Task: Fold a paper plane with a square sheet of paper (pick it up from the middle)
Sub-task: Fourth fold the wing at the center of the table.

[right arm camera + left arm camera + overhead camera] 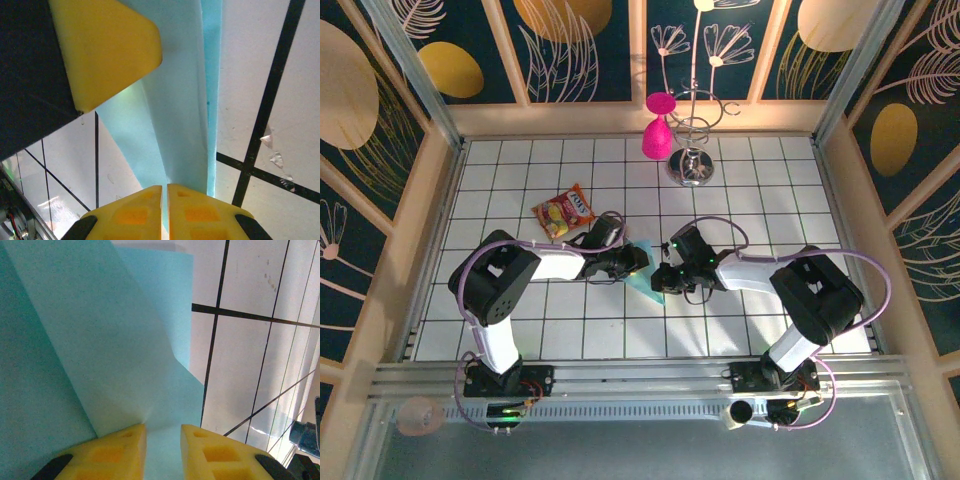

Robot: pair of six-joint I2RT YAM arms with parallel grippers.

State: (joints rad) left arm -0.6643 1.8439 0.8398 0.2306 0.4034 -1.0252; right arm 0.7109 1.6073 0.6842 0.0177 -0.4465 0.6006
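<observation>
Two yellow-fingered grippers are met over one light-blue paper plane. The right gripper is closed to a hairline, and the folded strip is seen beneath that seam. The left gripper is held narrowly apart (paper is seen through the gap, but no pinch can be confirmed). One long folded edge is run straight away from the right fingers, and a raised flap edge is seen ahead of the left fingers. Bare table tiles are found behind both grippers and outward of the right one. A snack packet is found near the left gripper, on its far side, its print too small to be read. A pink cup and a wire stand are set well beyond both grippers.
</observation>
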